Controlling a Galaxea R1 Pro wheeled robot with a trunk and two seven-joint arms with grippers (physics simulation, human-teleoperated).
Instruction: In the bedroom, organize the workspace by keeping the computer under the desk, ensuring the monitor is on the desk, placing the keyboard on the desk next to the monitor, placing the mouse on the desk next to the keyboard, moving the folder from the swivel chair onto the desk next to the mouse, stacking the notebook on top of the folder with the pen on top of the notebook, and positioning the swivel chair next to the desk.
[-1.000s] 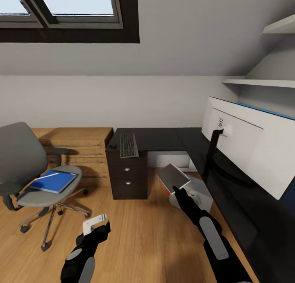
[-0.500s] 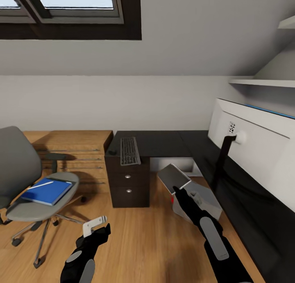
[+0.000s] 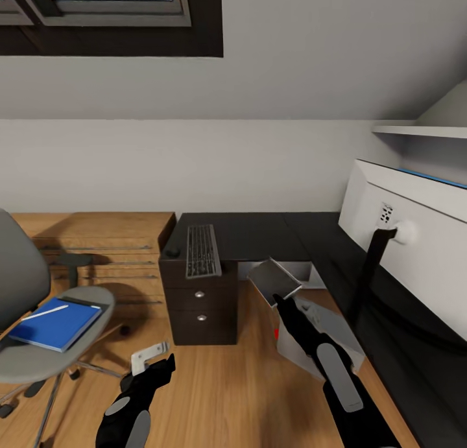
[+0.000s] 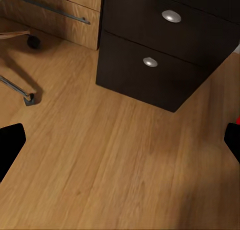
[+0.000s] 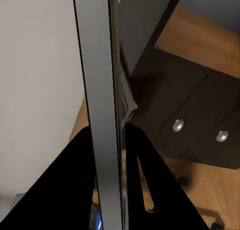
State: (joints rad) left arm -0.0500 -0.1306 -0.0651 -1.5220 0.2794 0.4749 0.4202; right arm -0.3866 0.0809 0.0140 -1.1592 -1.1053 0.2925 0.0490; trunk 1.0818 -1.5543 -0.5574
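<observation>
Head view, bedroom workspace. The right hand (image 3: 280, 299) is clamped on a flat dark grey panel with a light rim, in front of the computer (image 3: 318, 328), a light grey boxy tower tilted off upright on the wooden floor (image 3: 233, 389), with a small red light at its lower front. In the right wrist view the black fingers (image 5: 75, 180) press both faces of a thin grey panel, the same one seen edge-on. The tower sits beside the inner corner of the desk (image 3: 259, 231), a matte black L-shaped top with silver-knobbed drawers (image 3: 198, 305) below its left end.

The keyboard (image 3: 202, 250), slim and dark grey, lies lengthwise on that left end, overhanging the front edge slightly; the mouse (image 3: 172, 251), a small black lump, sits just beside it at 9 o'clock. The monitor (image 3: 415, 260) stands on the right wing, white back and thin black stand showing.

At 8 o'clock, the swivel chair (image 3: 39, 344), grey and padded, carries the bright blue folder (image 3: 55, 323) with the whitish pen (image 3: 44, 312) on top.

The left hand (image 3: 152, 357) hangs open and empty over bare floor; in the left wrist view its dark fingertips (image 4: 10, 145) stand wide apart, with open planks between it and the drawers (image 4: 160, 50)
</observation>
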